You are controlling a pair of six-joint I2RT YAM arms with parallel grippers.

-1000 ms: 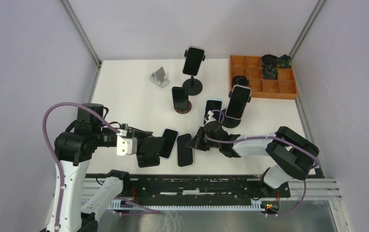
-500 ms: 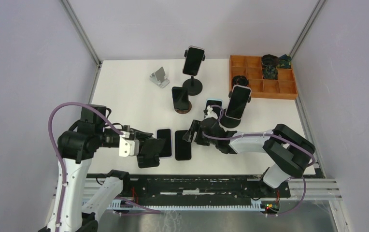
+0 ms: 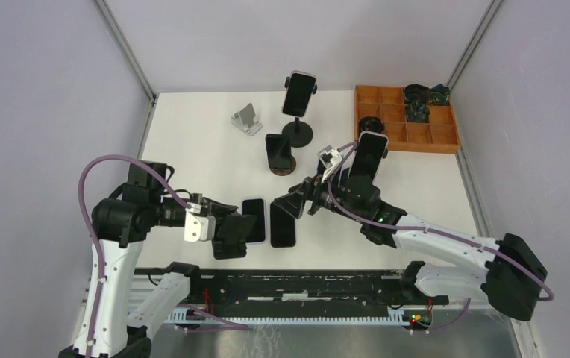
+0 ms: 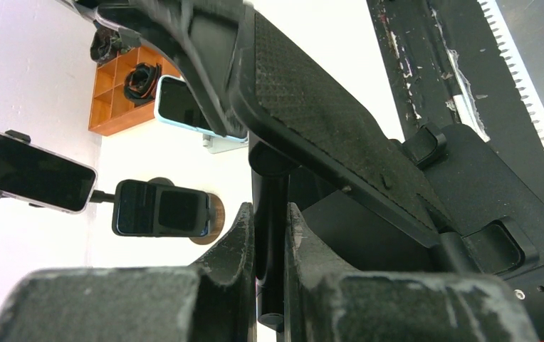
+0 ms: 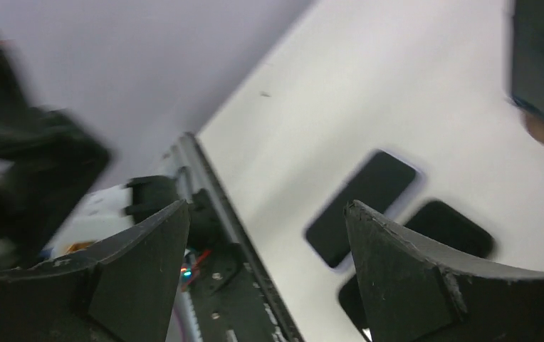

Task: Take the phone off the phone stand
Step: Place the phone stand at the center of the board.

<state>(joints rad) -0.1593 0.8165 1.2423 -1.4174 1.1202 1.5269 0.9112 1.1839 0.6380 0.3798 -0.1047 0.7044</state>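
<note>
My left gripper (image 3: 221,230) (image 4: 269,214) is shut on the thin black stem of the black phone stand (image 3: 230,233), near the table's front edge. The stand's textured plate (image 4: 326,121) carries no phone. Two black phones lie flat on the table just right of it, one (image 3: 254,220) (image 5: 362,206) touching the stand's edge in the top view, the other (image 3: 283,224) (image 5: 448,229) beside it. My right gripper (image 3: 292,203) (image 5: 265,235) hangs above and right of these phones, open, with nothing between its fingers.
Further back, phones sit on a tall black stand (image 3: 299,93), a round wooden stand (image 3: 278,151) and a black stand (image 3: 368,158). A small silver stand (image 3: 246,119) is at the back left and a wooden compartment tray (image 3: 416,134) at the back right. The black rail (image 3: 304,287) borders the near edge.
My right gripper has opened and lifted off the table. The two phones now lie flat side by side. The left gripper still holds the stand.
</note>
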